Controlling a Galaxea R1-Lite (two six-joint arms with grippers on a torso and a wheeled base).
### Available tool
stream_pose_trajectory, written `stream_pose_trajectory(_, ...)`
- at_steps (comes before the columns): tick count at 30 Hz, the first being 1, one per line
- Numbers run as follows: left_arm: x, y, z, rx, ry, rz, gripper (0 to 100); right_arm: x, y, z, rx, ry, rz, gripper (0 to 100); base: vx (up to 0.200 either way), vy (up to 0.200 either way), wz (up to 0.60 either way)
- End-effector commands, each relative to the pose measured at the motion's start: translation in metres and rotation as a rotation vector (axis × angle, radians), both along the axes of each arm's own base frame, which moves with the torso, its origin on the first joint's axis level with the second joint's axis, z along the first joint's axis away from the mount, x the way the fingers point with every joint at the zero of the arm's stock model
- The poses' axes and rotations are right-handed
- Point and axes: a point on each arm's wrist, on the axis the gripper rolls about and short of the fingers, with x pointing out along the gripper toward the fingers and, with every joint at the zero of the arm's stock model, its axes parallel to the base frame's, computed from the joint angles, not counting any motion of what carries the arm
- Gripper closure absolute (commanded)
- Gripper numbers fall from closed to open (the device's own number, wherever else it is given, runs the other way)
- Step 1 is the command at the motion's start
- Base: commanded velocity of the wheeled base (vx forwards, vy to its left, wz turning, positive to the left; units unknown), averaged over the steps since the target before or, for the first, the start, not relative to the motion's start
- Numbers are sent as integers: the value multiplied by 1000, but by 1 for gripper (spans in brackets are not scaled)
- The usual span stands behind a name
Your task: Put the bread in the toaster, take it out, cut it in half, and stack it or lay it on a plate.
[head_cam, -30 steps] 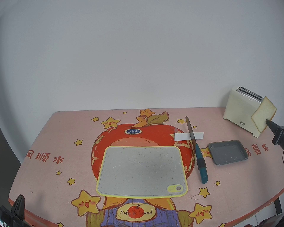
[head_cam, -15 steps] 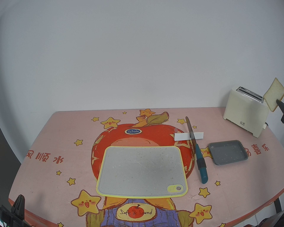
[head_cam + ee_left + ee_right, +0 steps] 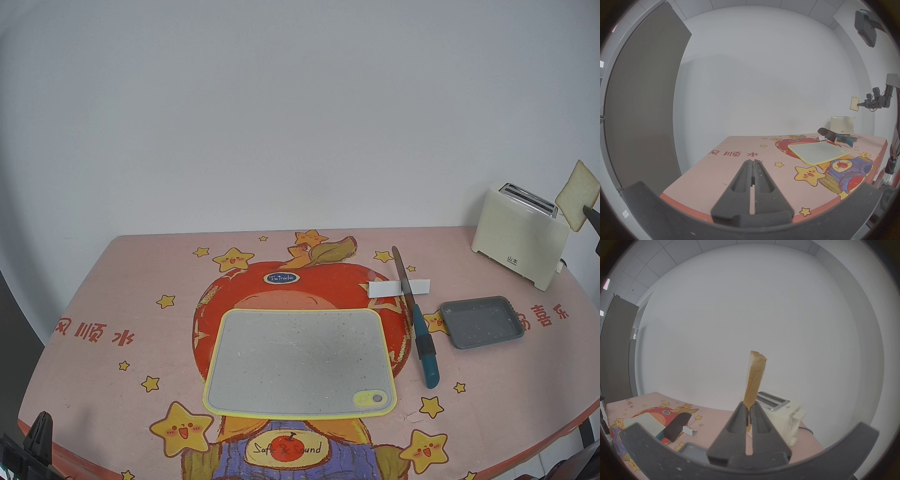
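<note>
1. While the right gripper (image 3: 749, 405) is closed on the lower edge of the bread (image 3: 754, 377), the slice stands upright in the air, raised clear of the bench (image 3: 125, 300).
2. The bread sits higher than the toaster (image 3: 519, 240), beside its right end, and is apart from the two top slots.
3. The toaster stands at the far right corner of the bench.
4. The left gripper (image 3: 753, 162) has its fingers closed together with nothing between them. It is low at the near left edge of the bench, well apart from the task items.
5. A grey cutting board (image 3: 300, 362) with a yellow rim lies flat at the centre of the bench.
6. A knife (image 3: 415, 319) with a teal handle lies just to the right of the board, its blade resting across a small white card (image 3: 387, 288).
7. A grey rectangular plate (image 3: 475, 301) lies between the knife and the toaster, just beside the knife handle.
</note>
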Motion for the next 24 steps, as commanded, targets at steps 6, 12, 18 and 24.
stream_pose_trajectory(6, 1, 0, -5, 0, 10, 1, 100, 4, 27, 4, -10, -18, 124, 100, 0, 0, 0)
stream_pose_trajectory(12, 1, 0, -5, 1, 10, 1, 100, 9, 42, 4, -12, -20, 202, 100, 0, 0, 0)
stream_pose_trajectory(18, 1, 0, -5, 3, 10, 7, 100, 13, 60, -7, -7, 57, 289, 100, 0, -100, 0)
stream_pose_trajectory(24, 1, 0, -5, 4, 10, 7, 100, 19, 71, -17, -71, 98, 348, 100, 0, -200, 0)
